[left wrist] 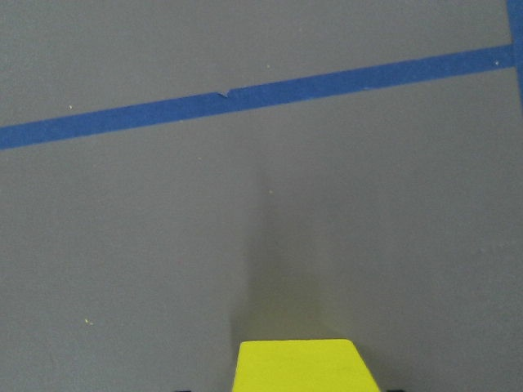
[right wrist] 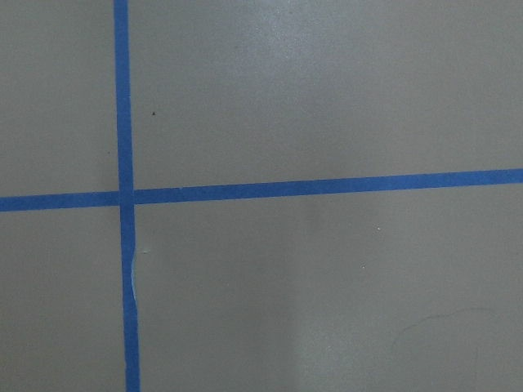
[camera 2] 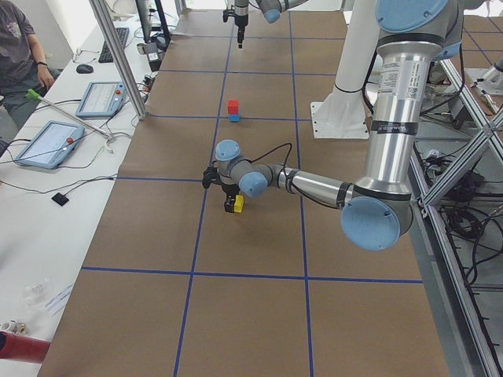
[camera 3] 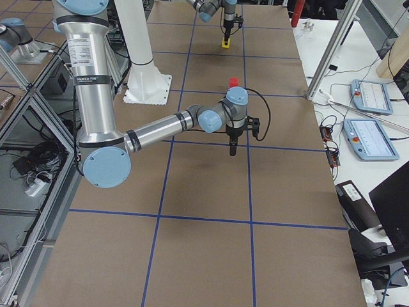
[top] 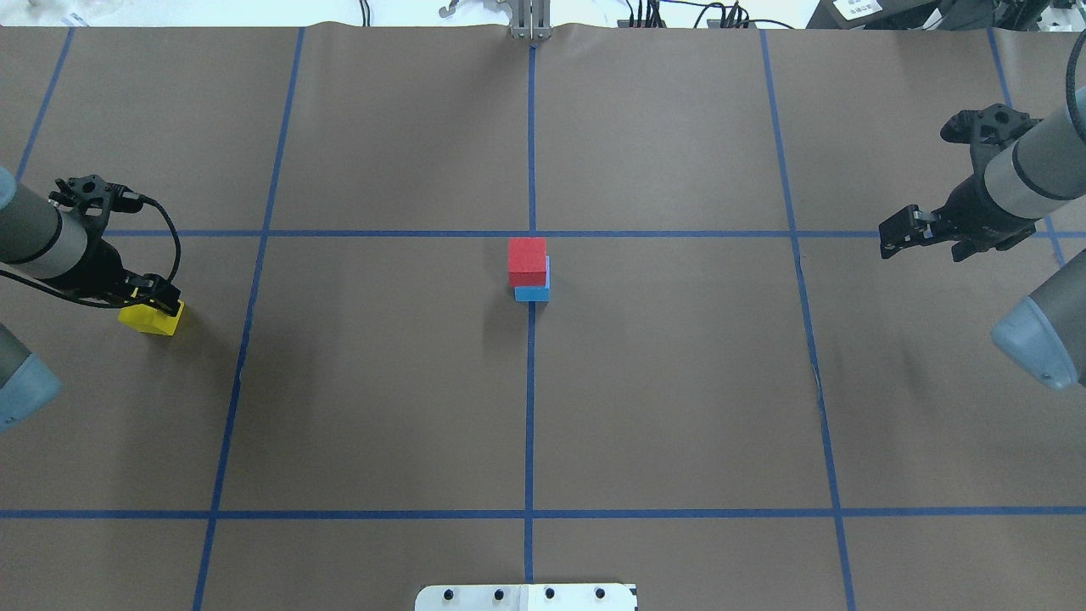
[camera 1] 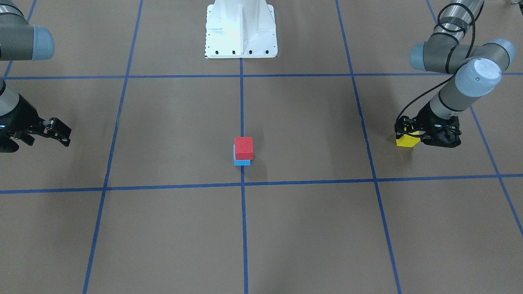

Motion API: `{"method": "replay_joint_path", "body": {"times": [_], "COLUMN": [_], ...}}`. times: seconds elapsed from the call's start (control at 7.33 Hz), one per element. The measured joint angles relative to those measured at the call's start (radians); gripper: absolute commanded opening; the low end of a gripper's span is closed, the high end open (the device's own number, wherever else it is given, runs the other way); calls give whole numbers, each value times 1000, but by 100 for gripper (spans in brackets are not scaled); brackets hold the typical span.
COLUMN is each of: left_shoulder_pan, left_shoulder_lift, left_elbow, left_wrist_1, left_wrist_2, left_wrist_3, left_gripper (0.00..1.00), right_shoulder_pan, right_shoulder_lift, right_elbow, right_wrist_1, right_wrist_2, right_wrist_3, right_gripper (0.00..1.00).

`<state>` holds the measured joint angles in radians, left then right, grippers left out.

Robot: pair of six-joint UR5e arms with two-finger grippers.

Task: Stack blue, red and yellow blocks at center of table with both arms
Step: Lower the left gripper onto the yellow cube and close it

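Red block (camera 1: 243,147) sits on blue block (camera 1: 242,162) at the centre of the table (top: 382,382), on the middle tape line; the red one is set slightly off square. Yellow block (top: 151,320) is at the table's left side, well apart from the stack, between the still open fingers of the left gripper (top: 155,299); whether it rests on the surface cannot be told. Right gripper (top: 920,187) hangs over the right side, jaws spread wide, holding nothing.
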<state>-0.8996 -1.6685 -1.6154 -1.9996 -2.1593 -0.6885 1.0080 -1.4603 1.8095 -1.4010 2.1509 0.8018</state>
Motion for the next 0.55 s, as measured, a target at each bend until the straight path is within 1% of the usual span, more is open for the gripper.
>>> {"method": "replay_joint_path", "body": {"times": [0.27,0.41,0.55], "left_shoulder_pan": [-1,-4,-5], "left_shoulder_lift": [-6,-34,-95], "left_elbow": [-37,-83,-133], "left_wrist_1": [31,92,177], "left_wrist_2": [-69,-98,-100], "left_wrist_3": [0,-3,-29], "left_gripper": [0,0,0], "right_shoulder_pan": [1,1,1], "right_shoulder_lift": [0,0,0], "right_elbow": [8,8,7], "right_wrist_1": [0,0,-1], "right_wrist_2": [1,1,1], "right_wrist_3": [0,0,0], "right_gripper": [100,100,100]}}
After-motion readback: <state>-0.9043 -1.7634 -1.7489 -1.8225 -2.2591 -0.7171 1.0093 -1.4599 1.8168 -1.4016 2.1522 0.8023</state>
